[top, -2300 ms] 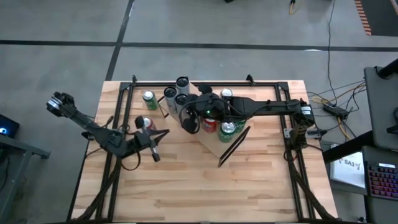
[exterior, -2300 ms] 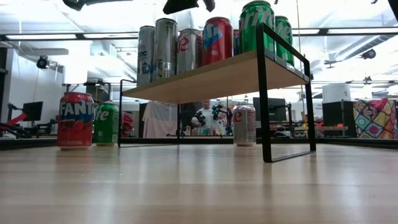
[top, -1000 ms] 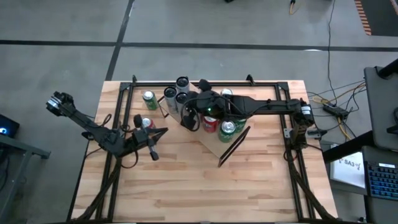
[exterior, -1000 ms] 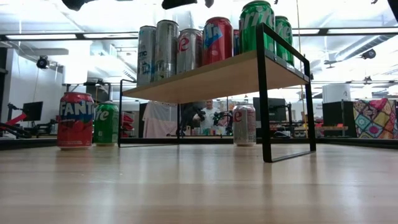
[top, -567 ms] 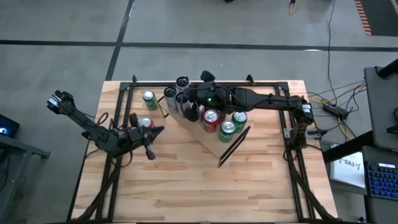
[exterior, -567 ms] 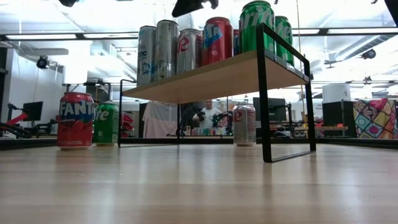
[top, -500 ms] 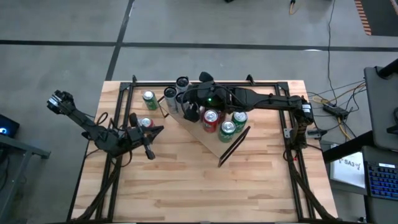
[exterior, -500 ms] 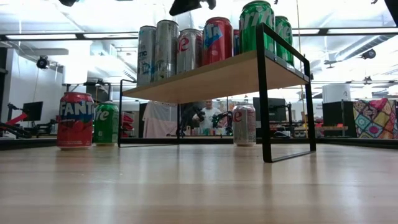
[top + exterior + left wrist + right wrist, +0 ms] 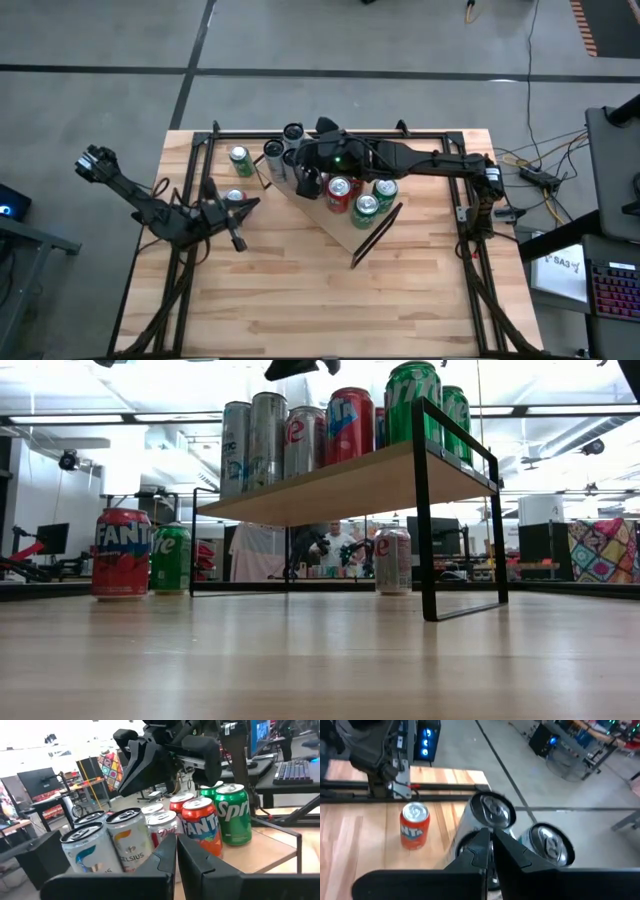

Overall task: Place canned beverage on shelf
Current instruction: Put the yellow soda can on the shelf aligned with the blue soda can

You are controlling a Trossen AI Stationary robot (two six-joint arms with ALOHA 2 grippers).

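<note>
Hovering shut and empty, both hands flank shelf [image 9: 340,485] cans labelled Fanta [image 9: 202,827], Sprite [image 9: 232,815], Celsius [image 9: 131,842].

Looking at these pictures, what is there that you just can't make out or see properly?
- Shelf board, high view: largely covered by the right arm and the cans.
- Right gripper, low view: cut off by the picture's upper edge above the cans.
- Left gripper, low view: out of the picture.
- Silver can under the shelf, low view: its label is too small to read.
- Orange Fanta can, right wrist view: its label is partly turned away.
</note>
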